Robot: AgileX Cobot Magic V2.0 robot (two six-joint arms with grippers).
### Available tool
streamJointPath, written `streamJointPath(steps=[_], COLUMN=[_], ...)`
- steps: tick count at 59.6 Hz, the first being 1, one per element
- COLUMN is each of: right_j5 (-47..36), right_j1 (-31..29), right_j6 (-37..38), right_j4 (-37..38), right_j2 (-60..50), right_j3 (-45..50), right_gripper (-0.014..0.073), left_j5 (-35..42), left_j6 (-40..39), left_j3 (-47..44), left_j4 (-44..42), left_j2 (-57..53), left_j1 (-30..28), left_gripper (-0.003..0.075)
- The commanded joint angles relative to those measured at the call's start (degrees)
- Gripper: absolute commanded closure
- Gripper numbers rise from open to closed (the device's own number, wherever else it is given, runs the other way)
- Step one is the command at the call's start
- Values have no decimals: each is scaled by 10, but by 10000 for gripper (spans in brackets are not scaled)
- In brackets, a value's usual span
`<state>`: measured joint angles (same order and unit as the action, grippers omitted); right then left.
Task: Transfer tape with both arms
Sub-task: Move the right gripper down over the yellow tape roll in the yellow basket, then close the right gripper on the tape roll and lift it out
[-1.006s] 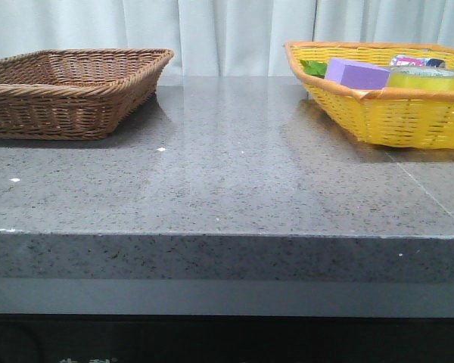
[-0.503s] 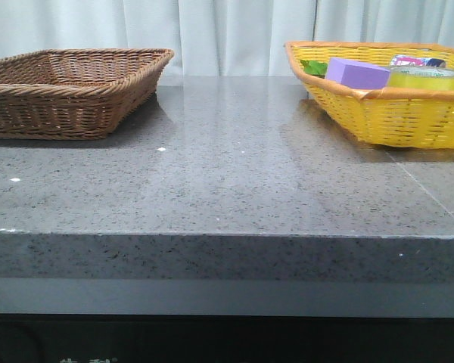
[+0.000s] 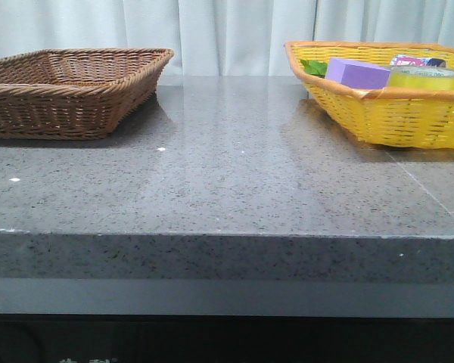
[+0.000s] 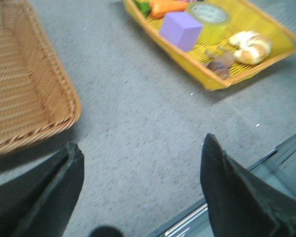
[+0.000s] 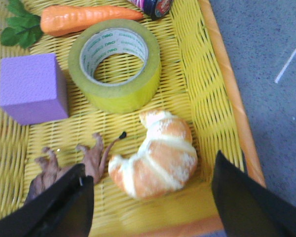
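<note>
The grey stone table [image 3: 234, 181] is carrying everything, and the yellow basket [image 3: 386, 113] serves as the landmark. Well away from it across the table, the brown wicker basket [image 3: 68, 91] is sitting with nothing visible inside, likely waiting as the drop-off. Inside the yellow basket, the tape [image 5: 115, 70] is lying flat on its side, its white core with green lettering facing up; that pose is leaving the outer wall open to a pinch from above. The purple block [image 5: 32, 89] is resting just beside the tape, the croissant [image 5: 155, 153] near it toward the basket's rim, the carrot [image 5: 86, 17] along the tape's far side, and a brown root-like piece [image 5: 69, 165] is lying beside the croissant. The right gripper [image 5: 148, 207] is hovering over the basket with fingers spread wide, holding nothing, seemingly lining up on the roll. The left gripper [image 4: 138, 192] is hanging above bare table between the baskets, equally wide and empty, probably staged to receive the handover.
</note>
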<state>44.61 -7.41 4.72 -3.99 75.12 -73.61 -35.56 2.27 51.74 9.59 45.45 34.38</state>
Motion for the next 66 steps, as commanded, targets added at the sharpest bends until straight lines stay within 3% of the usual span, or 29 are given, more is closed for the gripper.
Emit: streamJointPath(steps=[1, 28, 47, 66], right_j5=[-13, 98, 131, 130], right_j1=[-4, -4, -4, -4], right_j6=[-2, -33, -51, -54], right_j4=[-5, -5, -10, -29], right_j2=[32, 289, 416, 481], right_j3=[-59, -342, -477, -523], right_gripper=[65, 65, 68, 201], left_j5=[62, 64, 64, 64], left_j6=[0, 0, 0, 0], left_j3=[19, 19, 19, 19], left_j4=[10, 10, 10, 10], left_j2=[0, 0, 0, 0], left_j1=[15, 18, 18, 18], left_gripper=[230, 230, 230, 230])
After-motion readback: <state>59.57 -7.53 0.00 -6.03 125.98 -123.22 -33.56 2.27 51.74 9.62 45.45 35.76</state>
